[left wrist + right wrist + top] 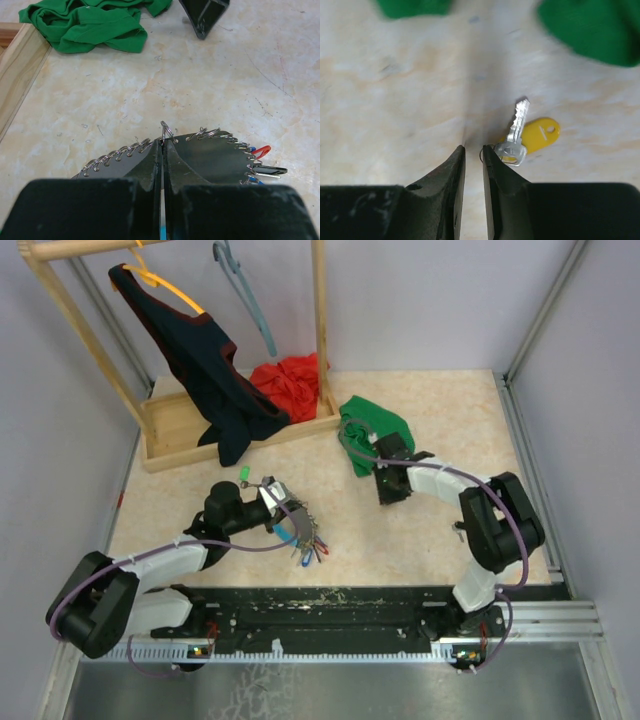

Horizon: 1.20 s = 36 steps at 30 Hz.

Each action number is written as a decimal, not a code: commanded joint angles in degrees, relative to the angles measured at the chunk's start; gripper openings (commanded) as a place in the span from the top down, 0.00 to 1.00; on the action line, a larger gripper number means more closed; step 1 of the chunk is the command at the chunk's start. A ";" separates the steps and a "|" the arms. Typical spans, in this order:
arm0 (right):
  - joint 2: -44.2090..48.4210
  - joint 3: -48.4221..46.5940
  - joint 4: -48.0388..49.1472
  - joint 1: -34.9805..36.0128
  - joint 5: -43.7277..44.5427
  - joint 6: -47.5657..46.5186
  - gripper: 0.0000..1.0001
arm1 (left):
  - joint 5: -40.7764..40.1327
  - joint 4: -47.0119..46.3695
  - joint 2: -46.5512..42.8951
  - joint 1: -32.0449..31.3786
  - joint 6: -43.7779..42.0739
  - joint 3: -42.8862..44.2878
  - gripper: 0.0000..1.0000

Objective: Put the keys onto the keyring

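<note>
Key pickup: left end effector is pinching the keyring tight; right end effector is hovering barely parted, empty, yellow-tagged key just rightward, probably needing recentring.

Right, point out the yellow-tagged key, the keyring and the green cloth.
yellow-tagged key (540, 134): right wrist view, on the yellow tag.
keyring (120, 153): left wrist view, on its wire loops.
green cloth (95, 25): left wrist view, on its folds.
</note>
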State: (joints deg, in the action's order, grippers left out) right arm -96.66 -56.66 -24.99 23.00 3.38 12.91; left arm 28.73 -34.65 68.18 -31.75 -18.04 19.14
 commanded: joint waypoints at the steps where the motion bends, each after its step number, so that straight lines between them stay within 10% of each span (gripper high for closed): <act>1: 4.31 -1.04 -6.22 8.57 -2.16 2.64 0.78 | 1.08 -1.38 -1.73 0.19 0.13 1.28 0.99; 12: 14.37 -1.88 -9.34 13.42 9.96 6.77 0.68 | 0.97 -1.73 -2.44 0.19 0.52 0.89 0.99; 36: 10.37 11.08 10.67 13.48 0.31 -0.94 0.73 | 1.91 -1.56 -1.53 0.20 0.65 1.25 0.99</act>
State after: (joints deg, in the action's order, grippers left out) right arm -85.19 -45.74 -18.96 36.58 3.77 13.54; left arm 29.43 -34.26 67.16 -31.75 -17.80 19.14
